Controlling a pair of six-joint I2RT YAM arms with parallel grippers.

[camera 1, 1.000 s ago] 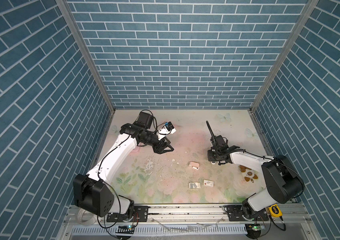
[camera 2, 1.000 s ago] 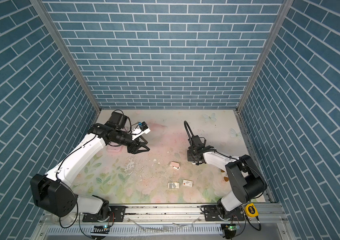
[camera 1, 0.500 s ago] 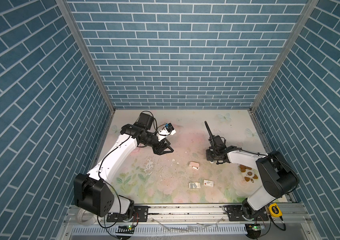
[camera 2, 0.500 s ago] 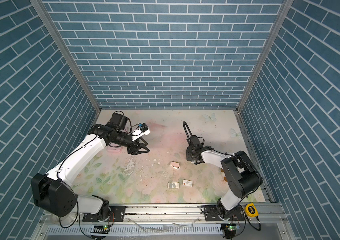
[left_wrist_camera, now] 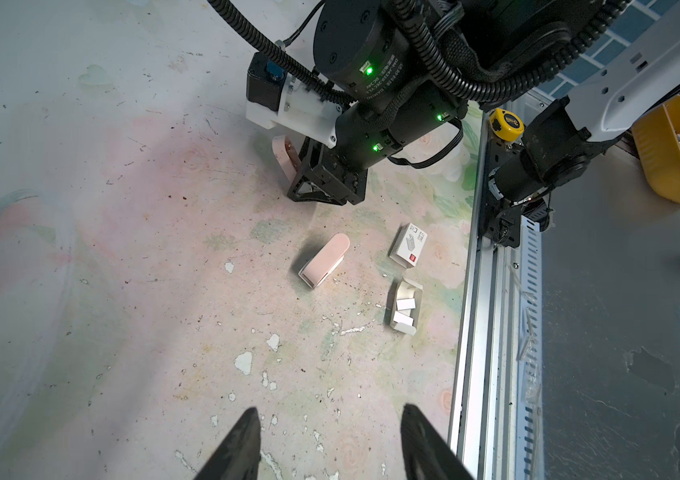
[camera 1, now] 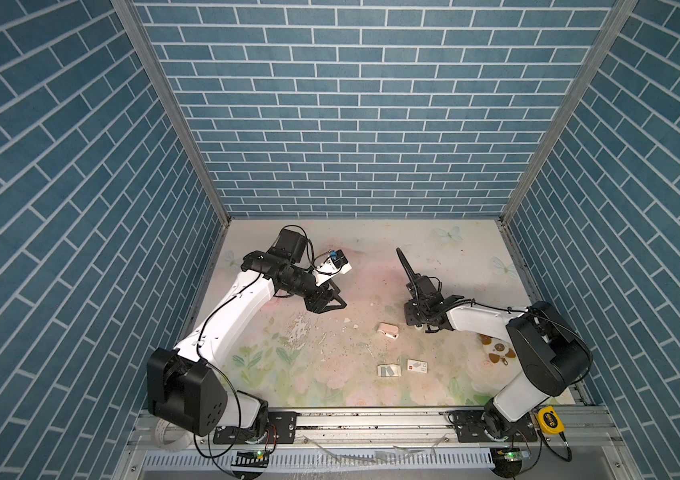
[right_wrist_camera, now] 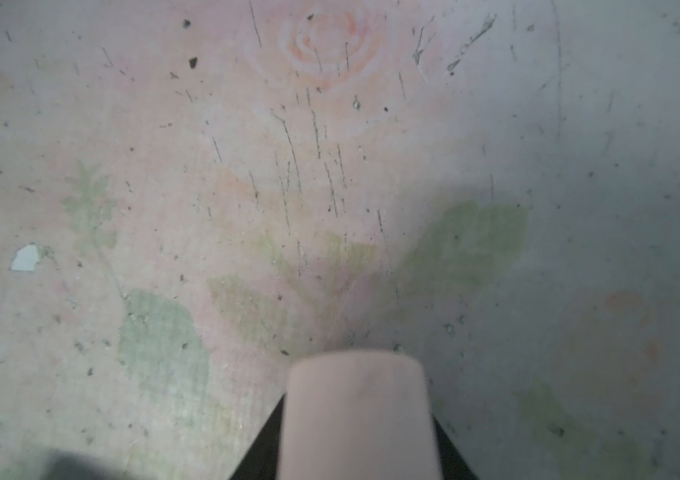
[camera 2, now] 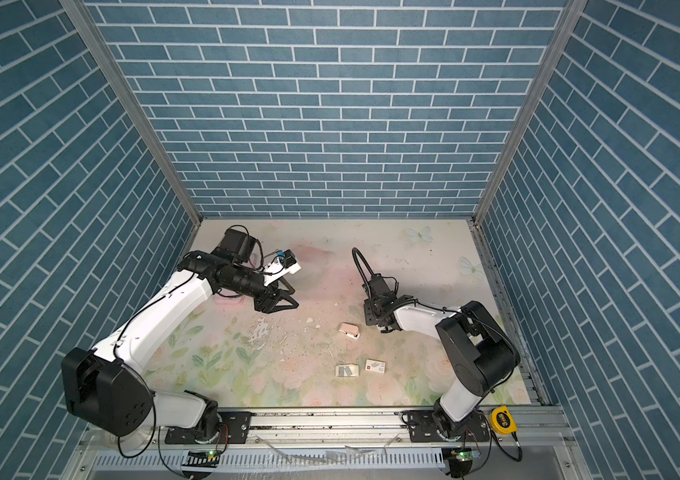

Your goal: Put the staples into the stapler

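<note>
A small pink stapler (camera 1: 388, 330) (camera 2: 348, 330) (left_wrist_camera: 323, 259) lies on the floral table, right of the middle. The staples (camera 1: 389, 370) (camera 2: 347, 370) (left_wrist_camera: 404, 307) sit as grey strips in a cream-white cardboard tray near the front edge. My right gripper (camera 1: 418, 325) (camera 2: 379, 326) (right_wrist_camera: 357, 415) points down at the table just right of the stapler. It is opening around a second pink rounded piece (left_wrist_camera: 284, 160) (right_wrist_camera: 359, 411), with its dark fingers on both sides. My left gripper (camera 1: 340, 297) (camera 2: 294, 297) (left_wrist_camera: 330, 411) hovers open and empty at the left.
A flat white card sleeve (camera 1: 417, 366) (left_wrist_camera: 409, 245) with a red square lies next to the tray. White flakes (camera 1: 298, 328) dot the middle. Orange-brown bits (camera 1: 496, 353) lie at the right. A yellow tape measure (camera 1: 550, 417) rests on the front rail, and a yellow bin (left_wrist_camera: 679, 153) stands beyond it.
The right arm's elbow and shoulder have shifted slightly while its gripper has moved a little left, closer to the stapler. The left arm has barely moved.
</note>
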